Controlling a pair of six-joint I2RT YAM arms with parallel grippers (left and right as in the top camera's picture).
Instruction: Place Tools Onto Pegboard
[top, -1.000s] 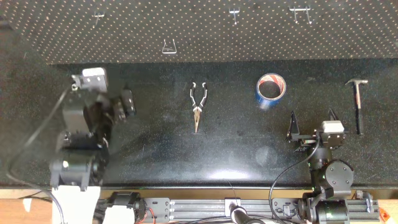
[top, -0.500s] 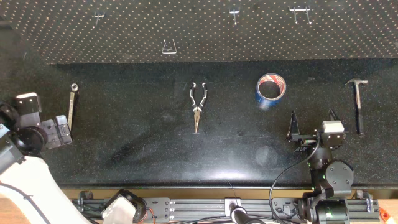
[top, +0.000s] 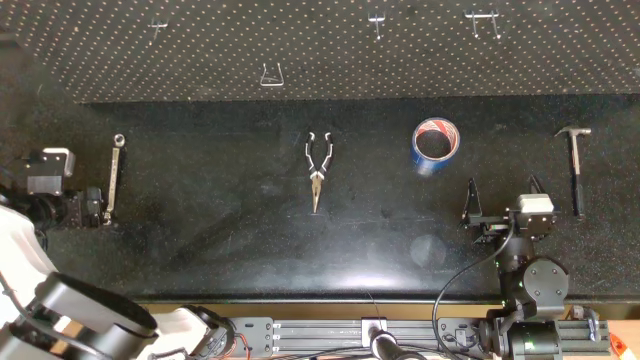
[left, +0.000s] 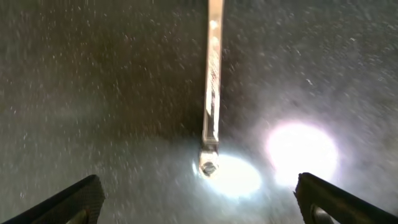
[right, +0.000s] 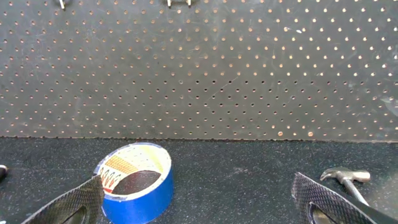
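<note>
**tools on tabletop, none on pegboard yet**

far left: left end effector (top: 92, 205) (left: 196, 186) is open, fingers spread wide. it hangs over the near end of the slim silver metal wrench (top: 115, 175) (left: 212, 81); that end sits between the fingers, touching neither. the wrench lies flat on the black tabletop (top: 230, 220), pointing toward the perforated black pegboard (top: 320, 50) (right: 199, 74).

centre: silver needle-nose pliers with white-tipped handles (top: 318, 170), flat, nose toward the arm bases.

right of centre: blue roll of tape (top: 436, 145) (right: 137, 180), flat.

right: right end effector (top: 502, 195) (right: 198, 186) is open and holds nothing, near its base, facing the tape and the pegboard.

far right: small hammer with dark handle and metal head (top: 574, 165) (right: 345, 177), flat, head toward the pegboard.
</note>
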